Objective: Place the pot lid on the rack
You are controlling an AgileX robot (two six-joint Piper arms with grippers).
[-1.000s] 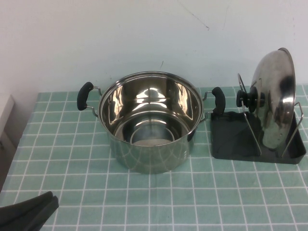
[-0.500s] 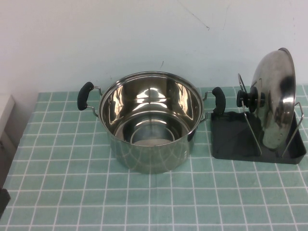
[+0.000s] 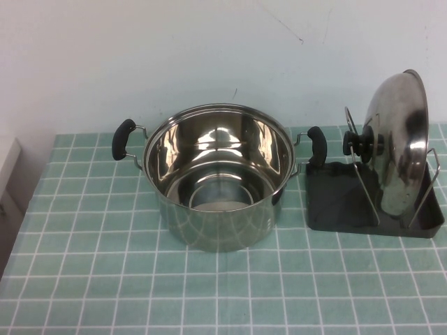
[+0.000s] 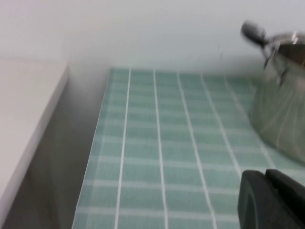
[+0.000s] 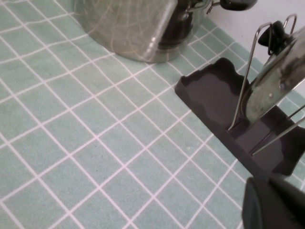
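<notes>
We've got the pot lid (image 3: 399,143) already standing on edge in the rack (image 3: 374,202), far right of the high view, knob (image 3: 362,144) pointing left toward the pot (image 3: 218,174). It leans back a bit against the wire loops, rim down in the dark tray. So imo the job looks done, nothing left to carry.

Handling-wise: the lid is thin stainless, so stiff and prob fairly light, but shiny and slick, and domed, so pinching the metal face would likely slip. Rim is thin too, bad bite. If we had to re-seat it we'd go for the black knob, it's the only grippy, graspable bit, and it's sticking out free on the left side of the loops. Dropping it wouldn't break it, but it could roll off the table (image 3: 84,244) or tip the little rack, which looks light next to the lid.

Hands: neither shows in the high view. Left hand (image 4: 274,200) is just a dark lump at the lower right of the left wrist view, over the checked cloth w/ the pot off to the upper right; can't tell how far open it is. Right hand (image 5: 274,202) is a dark shape at the lower right of the right wrist view, near the rack tray (image 5: 224,105), lid (image 5: 276,81) clear of it; can't tell its opening either. Nothing seems held by either.
</notes>
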